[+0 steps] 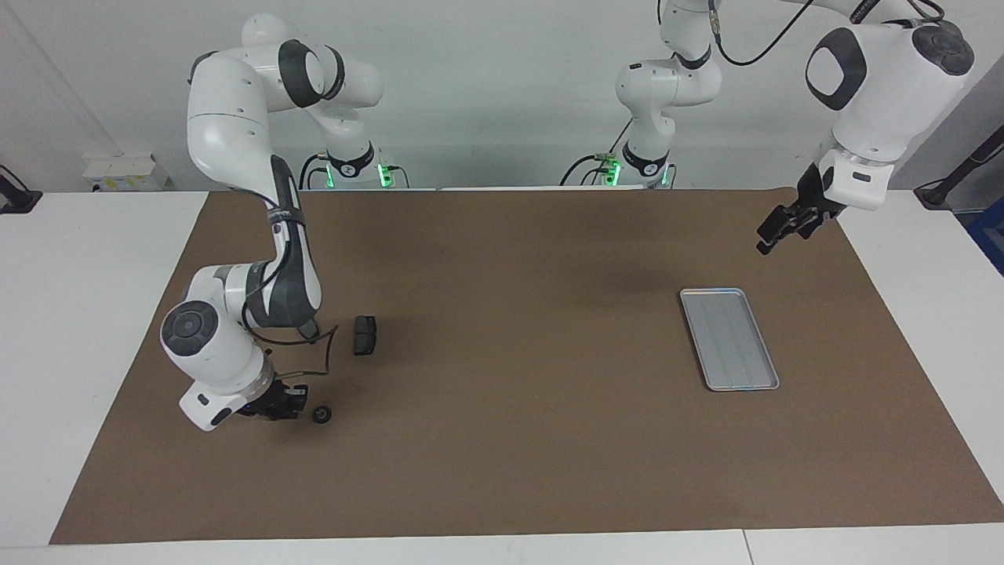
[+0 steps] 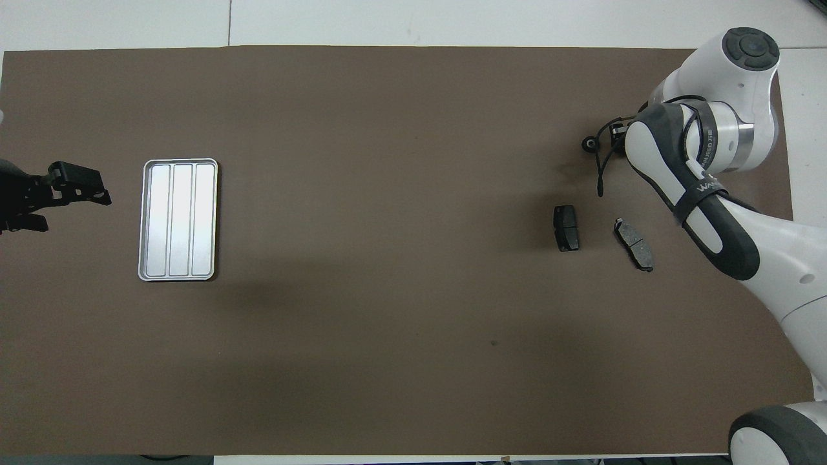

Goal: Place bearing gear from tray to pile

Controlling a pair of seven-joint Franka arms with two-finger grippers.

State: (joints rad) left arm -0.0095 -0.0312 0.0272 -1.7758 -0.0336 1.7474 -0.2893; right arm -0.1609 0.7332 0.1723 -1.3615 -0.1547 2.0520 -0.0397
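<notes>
The bearing gear (image 1: 321, 415) (image 2: 588, 144), small, dark and round, lies on the brown mat toward the right arm's end of the table. It is farther from the robots than the pile's two dark brake pads (image 2: 566, 227) (image 2: 634, 243). My right gripper (image 1: 296, 396) (image 2: 617, 132) hangs low just beside the gear, and a small gap shows between them. The silver tray (image 1: 729, 338) (image 2: 178, 219) at the left arm's end holds nothing. My left gripper (image 1: 773, 231) (image 2: 71, 194) waits open in the air beside the tray, over the mat's edge.
The brown mat (image 1: 518, 259) covers most of the white table. Only one brake pad (image 1: 364, 335) shows in the facing view. The right arm's forearm (image 2: 698, 194) hangs over the mat beside the pads.
</notes>
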